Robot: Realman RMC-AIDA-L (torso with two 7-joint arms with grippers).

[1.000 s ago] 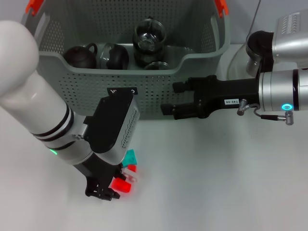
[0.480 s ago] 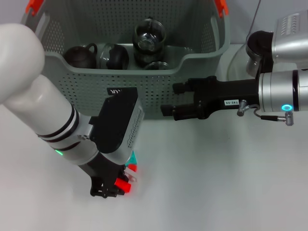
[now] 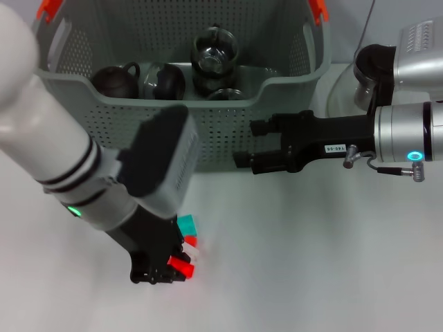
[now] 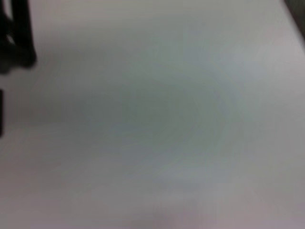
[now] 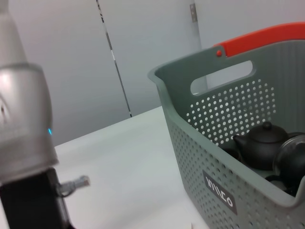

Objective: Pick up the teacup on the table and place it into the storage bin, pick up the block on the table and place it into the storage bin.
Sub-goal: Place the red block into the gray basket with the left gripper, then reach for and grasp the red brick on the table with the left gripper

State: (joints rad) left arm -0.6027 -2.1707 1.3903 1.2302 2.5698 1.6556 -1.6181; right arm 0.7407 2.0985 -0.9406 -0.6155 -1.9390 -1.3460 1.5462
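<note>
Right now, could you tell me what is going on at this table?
The left gripper is down on the table, its fingers around a red block in a small cluster of red and teal blocks. The right gripper hovers open beside the front of the storage bin, which holds dark teapots and glassware.
</note>
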